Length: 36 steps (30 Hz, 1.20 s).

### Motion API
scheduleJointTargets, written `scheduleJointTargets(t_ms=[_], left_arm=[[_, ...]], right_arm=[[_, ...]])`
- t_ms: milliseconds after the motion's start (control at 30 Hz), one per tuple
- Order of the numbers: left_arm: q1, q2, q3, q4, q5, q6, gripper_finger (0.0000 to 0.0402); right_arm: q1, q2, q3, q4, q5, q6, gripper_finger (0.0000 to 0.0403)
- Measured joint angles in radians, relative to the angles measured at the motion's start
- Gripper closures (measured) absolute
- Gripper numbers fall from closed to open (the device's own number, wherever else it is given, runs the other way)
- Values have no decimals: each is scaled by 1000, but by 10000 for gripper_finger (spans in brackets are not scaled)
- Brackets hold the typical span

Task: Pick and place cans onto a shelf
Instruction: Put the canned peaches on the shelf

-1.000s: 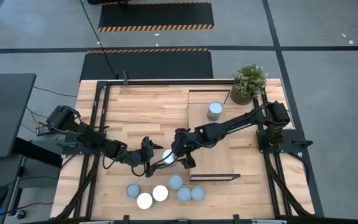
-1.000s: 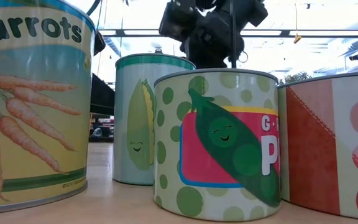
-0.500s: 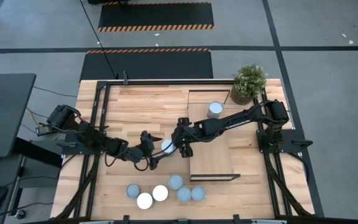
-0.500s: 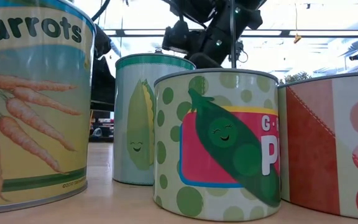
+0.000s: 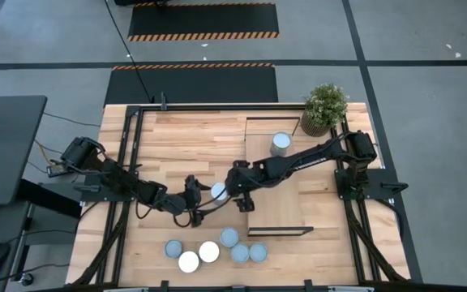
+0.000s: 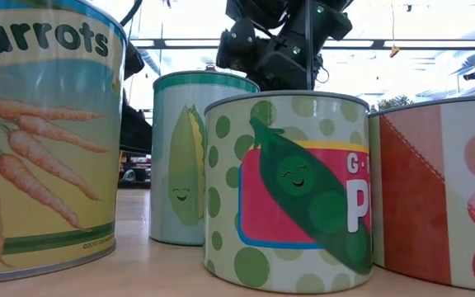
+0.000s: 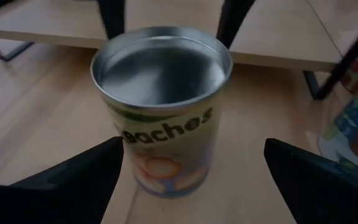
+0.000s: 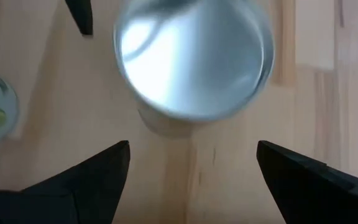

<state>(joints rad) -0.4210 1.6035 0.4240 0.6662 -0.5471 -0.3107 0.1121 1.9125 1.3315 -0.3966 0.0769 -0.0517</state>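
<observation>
1. The shelf (image 5: 278,182) lies on the table's right half, one can (image 5: 280,144) standing on its far end.
2. Six cans (image 5: 209,252) cluster at the table's near edge.
3. A peaches can (image 5: 218,191) stands on the table between both grippers.
4. The left gripper (image 7: 194,180) and the right gripper (image 8: 191,177) are both spread wide, just short of it.

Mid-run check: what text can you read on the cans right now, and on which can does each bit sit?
"arrots", first letter cut off: on the carrot can, low view.
"G" over a large "P", the rest cut off: on the pea can, low view.
"eaches", first letter hidden by a dark finger: on the can in the left wrist view.
Tiny print at the carrot can's base: too small to read.
Corn can, red can: no text showing.
</observation>
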Motion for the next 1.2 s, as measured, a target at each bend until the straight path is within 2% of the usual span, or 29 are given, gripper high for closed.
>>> scheduleJointTargets(t_ms=[300, 867, 1200], left_arm=[[0, 0, 0, 24, 2, 0, 5], [6, 0, 0, 55, -20, 7, 5], [6, 0, 0, 36, -21, 8, 5]], right_arm=[[17, 21, 0, 93, -55, 4, 43], [17, 53, 0, 247, -46, -37, 37], [11, 52, 0, 242, -45, -37, 76]])
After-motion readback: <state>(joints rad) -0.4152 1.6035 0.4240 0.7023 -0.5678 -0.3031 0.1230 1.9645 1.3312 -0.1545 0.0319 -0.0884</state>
